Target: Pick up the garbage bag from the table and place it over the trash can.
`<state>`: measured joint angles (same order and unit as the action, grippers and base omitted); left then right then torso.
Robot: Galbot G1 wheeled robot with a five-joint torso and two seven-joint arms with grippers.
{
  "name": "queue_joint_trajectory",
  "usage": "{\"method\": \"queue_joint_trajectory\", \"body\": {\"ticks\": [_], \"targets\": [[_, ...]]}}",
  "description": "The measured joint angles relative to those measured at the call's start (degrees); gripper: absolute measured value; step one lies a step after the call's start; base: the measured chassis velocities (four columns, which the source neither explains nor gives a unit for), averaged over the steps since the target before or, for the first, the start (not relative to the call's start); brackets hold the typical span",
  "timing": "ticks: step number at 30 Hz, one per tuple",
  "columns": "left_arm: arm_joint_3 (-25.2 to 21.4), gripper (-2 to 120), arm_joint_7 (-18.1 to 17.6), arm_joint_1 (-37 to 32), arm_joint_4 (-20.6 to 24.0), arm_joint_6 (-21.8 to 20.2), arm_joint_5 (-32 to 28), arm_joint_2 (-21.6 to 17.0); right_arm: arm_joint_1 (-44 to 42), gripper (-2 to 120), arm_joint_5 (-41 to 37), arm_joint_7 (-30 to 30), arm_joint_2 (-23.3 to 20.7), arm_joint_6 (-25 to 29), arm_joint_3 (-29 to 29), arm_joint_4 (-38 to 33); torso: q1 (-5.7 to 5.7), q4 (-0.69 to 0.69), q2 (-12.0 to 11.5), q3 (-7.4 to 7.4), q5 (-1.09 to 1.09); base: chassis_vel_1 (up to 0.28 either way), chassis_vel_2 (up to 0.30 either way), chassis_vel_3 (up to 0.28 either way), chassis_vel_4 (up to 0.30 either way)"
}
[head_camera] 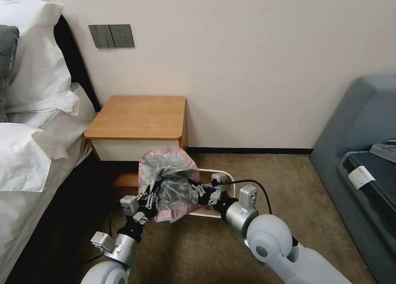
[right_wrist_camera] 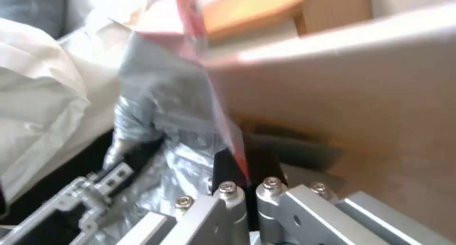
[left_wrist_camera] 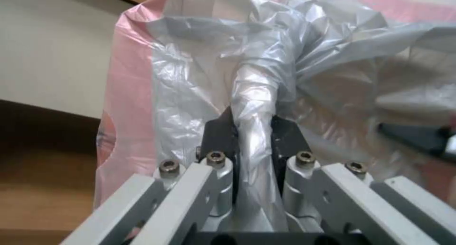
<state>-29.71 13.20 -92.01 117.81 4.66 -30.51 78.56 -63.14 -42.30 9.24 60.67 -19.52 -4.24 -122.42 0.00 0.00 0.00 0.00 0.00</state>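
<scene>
The garbage bag (head_camera: 171, 181), crinkly grey plastic with a pink rim, hangs bunched between my two grippers, above the left half of the trash can (head_camera: 227, 181), whose cream-white rim shows to its right. My left gripper (head_camera: 150, 199) is shut on a grey fold of the bag (left_wrist_camera: 254, 106). My right gripper (head_camera: 201, 190) is shut on the bag's pink rim (right_wrist_camera: 235, 148). The table (head_camera: 138, 117), an orange-brown nightstand, stands just behind the bag with a bare top. The can's inside and left wall are hidden by the bag.
A bed with white pillows (head_camera: 29, 123) runs along the left. A grey sofa (head_camera: 363, 152) stands at the right. Brown carpet (head_camera: 280, 185) lies open between the trash can and the sofa. The wall (head_camera: 247, 69) is close behind the nightstand.
</scene>
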Motion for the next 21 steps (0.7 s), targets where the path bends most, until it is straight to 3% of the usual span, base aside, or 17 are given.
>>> {"method": "queue_joint_trajectory", "body": {"ticks": [11, 16, 21], "targets": [[1.3, 8, -3.9, -0.3, 0.8, -2.4, 1.3, 0.4, -5.4, 0, 22.6, -7.8, -0.5, 11.1, 0.5, -1.8, 0.00, 0.00, 0.0, 0.00, 0.00, 0.000, 0.000, 0.000, 0.000], [1.6, 8, -3.9, -0.5, 0.9, -2.6, 2.1, 0.5, -5.3, 0, 26.2, -9.6, -0.7, 12.6, 2.6, -1.7, 0.00, 0.00, 0.0, 0.00, 0.00, 0.000, 0.000, 0.000, 0.000], [1.5, 8, -3.4, -0.6, 0.9, -1.9, 2.8, 0.4, -4.7, 0, 25.0, -9.9, -2.8, 12.5, 7.5, -1.9, 0.00, 0.00, 0.0, 0.00, 0.01, 0.000, 0.000, 0.000, 0.000]]}}
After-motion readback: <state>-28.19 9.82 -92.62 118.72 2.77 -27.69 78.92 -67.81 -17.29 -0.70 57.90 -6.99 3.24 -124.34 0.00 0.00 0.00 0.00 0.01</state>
